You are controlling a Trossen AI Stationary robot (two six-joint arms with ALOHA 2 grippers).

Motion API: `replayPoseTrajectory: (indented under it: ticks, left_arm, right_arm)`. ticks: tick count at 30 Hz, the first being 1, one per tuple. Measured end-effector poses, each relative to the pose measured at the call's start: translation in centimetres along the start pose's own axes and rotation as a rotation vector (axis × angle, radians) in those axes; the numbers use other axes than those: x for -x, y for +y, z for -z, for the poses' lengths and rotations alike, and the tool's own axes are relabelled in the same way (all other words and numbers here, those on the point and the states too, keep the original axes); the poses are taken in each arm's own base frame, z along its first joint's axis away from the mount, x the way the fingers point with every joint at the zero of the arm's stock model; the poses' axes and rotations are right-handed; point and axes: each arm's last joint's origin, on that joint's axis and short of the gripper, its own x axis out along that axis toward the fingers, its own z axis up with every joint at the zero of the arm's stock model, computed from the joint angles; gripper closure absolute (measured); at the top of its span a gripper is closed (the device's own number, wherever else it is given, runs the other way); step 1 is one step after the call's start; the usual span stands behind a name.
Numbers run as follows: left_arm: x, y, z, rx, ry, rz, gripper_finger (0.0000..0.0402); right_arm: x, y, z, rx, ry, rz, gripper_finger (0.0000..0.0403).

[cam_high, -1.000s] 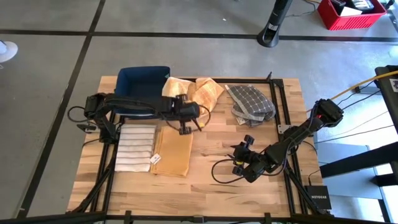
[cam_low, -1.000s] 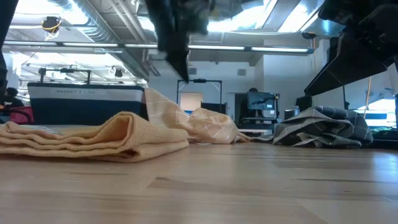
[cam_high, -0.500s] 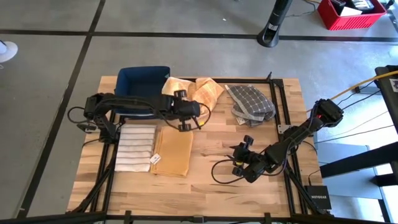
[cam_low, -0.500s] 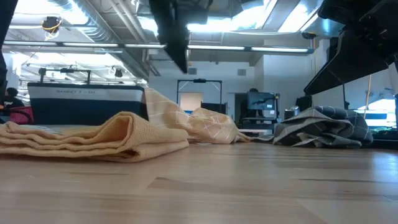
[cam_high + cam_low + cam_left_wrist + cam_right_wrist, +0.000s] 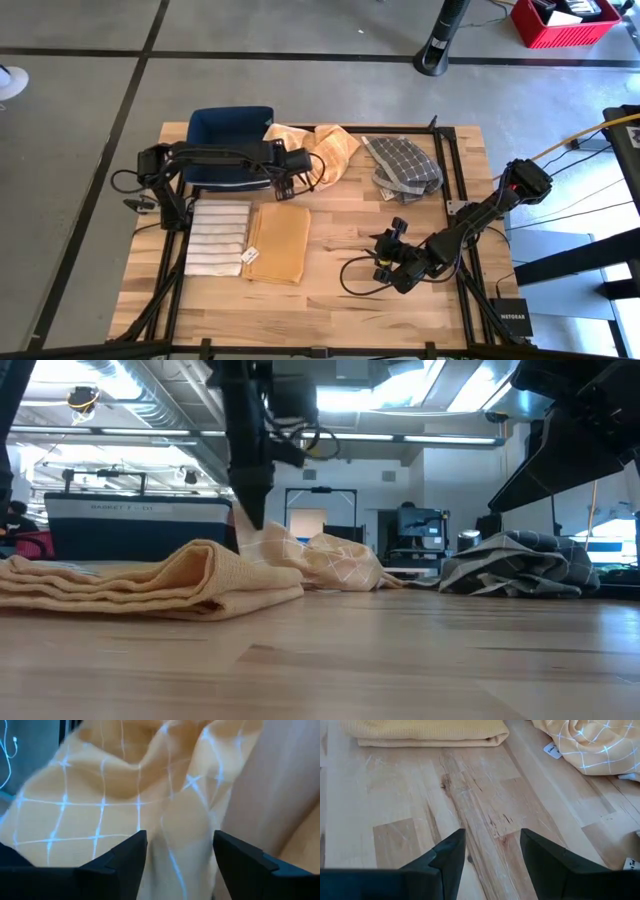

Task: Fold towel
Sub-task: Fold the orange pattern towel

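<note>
checked towel [image 5: 125, 810] cropped, left claw [image 5: 180, 865] open

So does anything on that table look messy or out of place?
Two towels lie neatly folded: the striped towel and the plain yellow towel. The yellow grid-patterned towel and the grey checked towel sit crumpled at the back. The open left gripper hovers by the yellow grid-patterned one.

My left fingers [image 5: 250, 510] hang over the crumpled checked yellow towel [image 5: 325, 565]; a folded yellow towel [image 5: 150, 582] lies nearer on the wooden surface [image 5: 400, 660].
</note>
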Motion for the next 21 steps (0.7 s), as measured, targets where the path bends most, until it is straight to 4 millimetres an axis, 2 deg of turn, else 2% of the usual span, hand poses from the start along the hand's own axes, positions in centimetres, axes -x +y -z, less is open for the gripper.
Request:
replayPoseTrajectory:
  ticks: [3, 5, 7, 10, 11, 13, 16, 21]
  left_arm:
    - [-0.7, -0.2, 0.6, -0.046, 0.026, 0.042, 0.0195]
    - [-1.0, -0.5, 0.6, -0.069, 0.013, 0.072, 0.0223]
    - [-1.1, -0.8, 0.6, -0.064, 0.003, 0.078, 0.0269]
    - [-1.1, -0.9, 0.4, -0.026, -0.019, 0.078, 0.0362]
    - [-1.0, -0.9, 0.3, -0.009, -0.026, 0.078, 0.038]
    - [-0.4, -1.1, -0.1, 0.032, -0.041, 0.092, 0.0388]
    - [1.5, -1.9, -1.3, 0.095, -0.106, 0.172, 0.0393]
    - [6.2, -3.3, -4.1, 0.239, -0.277, 0.484, 0.0392]
  right_arm:
    - [0.0, 0.0, 0.0, 0.0, 0.0, 0.0, 0.021]
    - [0.0, 0.0, 0.0, 0.0, 0.0, 0.0, 0.021]
    - [0.0, 0.0, 0.0, 0.001, -0.001, 0.001, 0.021]
    - [0.0, 0.0, 0.0, 0.0, -0.001, 0.001, 0.021]
    - [0.0, 0.0, 0.0, 0.001, -0.001, 0.001, 0.021]
    - [0.0, 0.0, 0.0, 0.001, 0.0, 0.0, 0.021]
    - [0.0, 0.0, 0.0, 0.009, 0.008, -0.009, 0.021]
    - [0.0, 0.2, 0.2, 0.02, 0.059, -0.067, 0.021]
